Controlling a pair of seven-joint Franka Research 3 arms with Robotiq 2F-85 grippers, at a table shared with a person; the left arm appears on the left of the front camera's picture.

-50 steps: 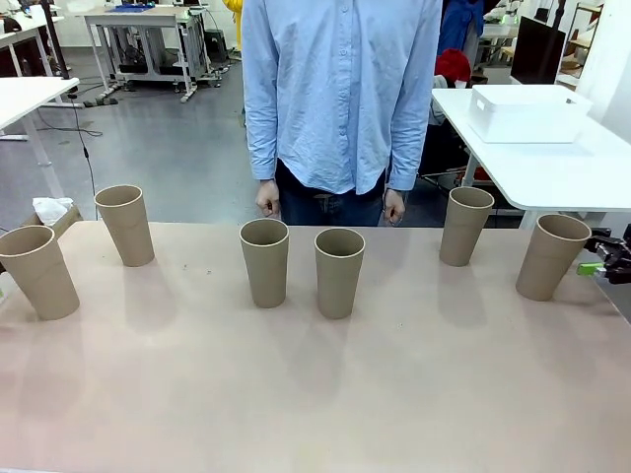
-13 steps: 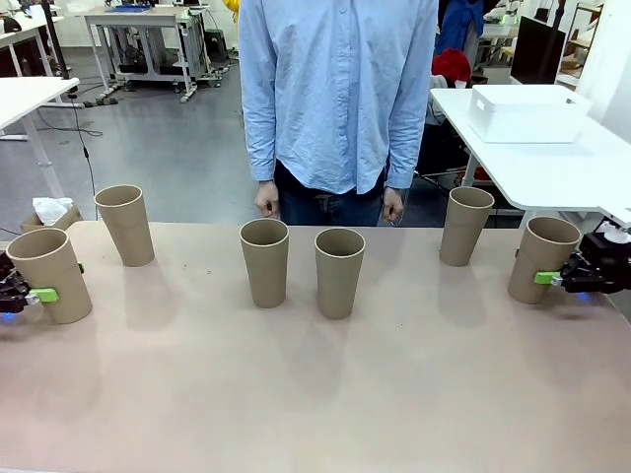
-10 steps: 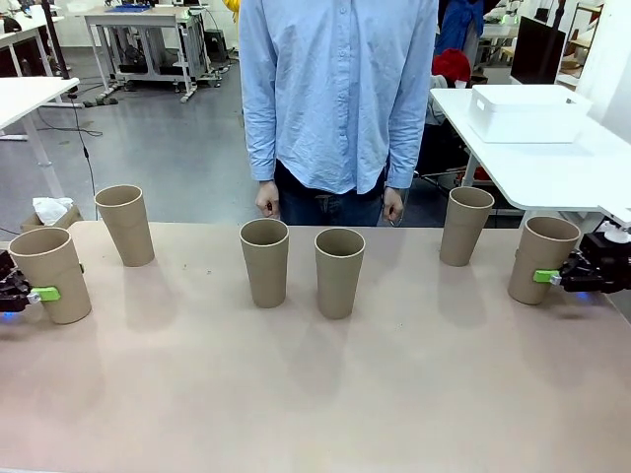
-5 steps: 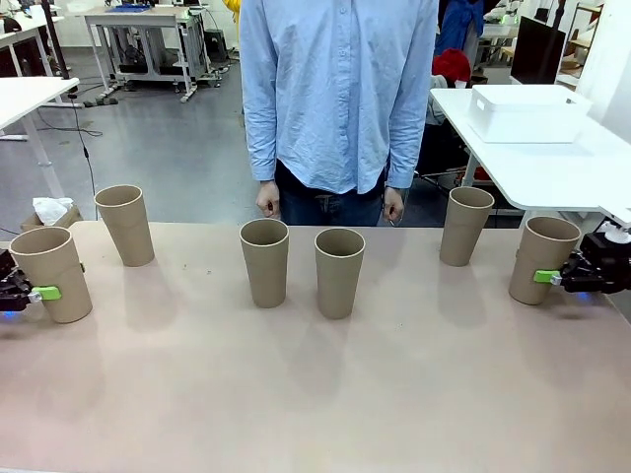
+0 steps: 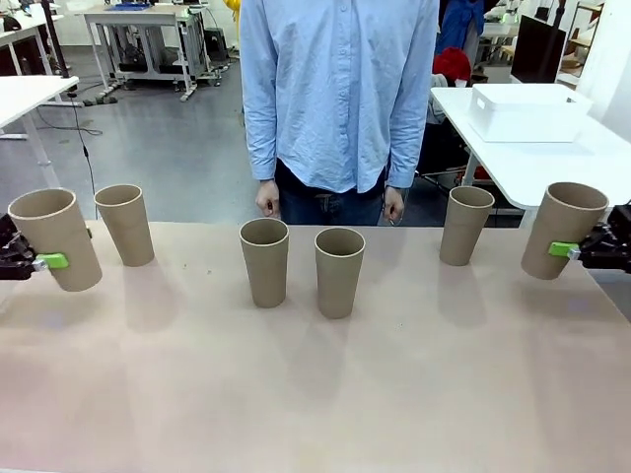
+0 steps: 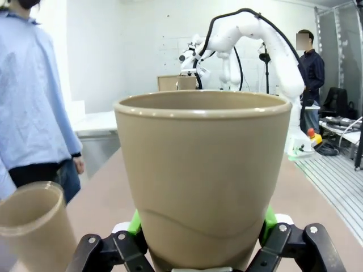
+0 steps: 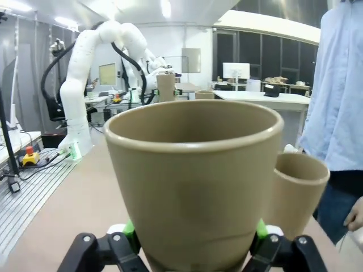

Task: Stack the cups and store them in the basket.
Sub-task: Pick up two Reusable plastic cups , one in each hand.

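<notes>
Several tall brown paper cups are in the front view. My left gripper (image 5: 44, 261) is shut on the far-left cup (image 5: 54, 239) and holds it upright above the table. My right gripper (image 5: 564, 250) is shut on the far-right cup (image 5: 564, 230), also raised and upright. Two cups (image 5: 264, 261) (image 5: 339, 271) stand side by side mid-table, one (image 5: 125, 224) at the back left and one (image 5: 465, 226) at the back right. In the left wrist view, the left gripper (image 6: 202, 220) clamps its cup (image 6: 204, 170). The right gripper (image 7: 195, 229) clamps its cup (image 7: 193, 175). The white basket (image 5: 527, 113) sits on another table at the far right.
A person in a light blue shirt (image 5: 340, 89) stands at the far edge, hands down by the table. The near half of the beige table (image 5: 315, 394) holds nothing. A neighbouring cup (image 6: 34, 232) stands close beside the left gripper, another (image 7: 298, 192) beside the right.
Both grippers have lifted their cups off the table and kept them upright. The cups in between and the person have not moved.
</notes>
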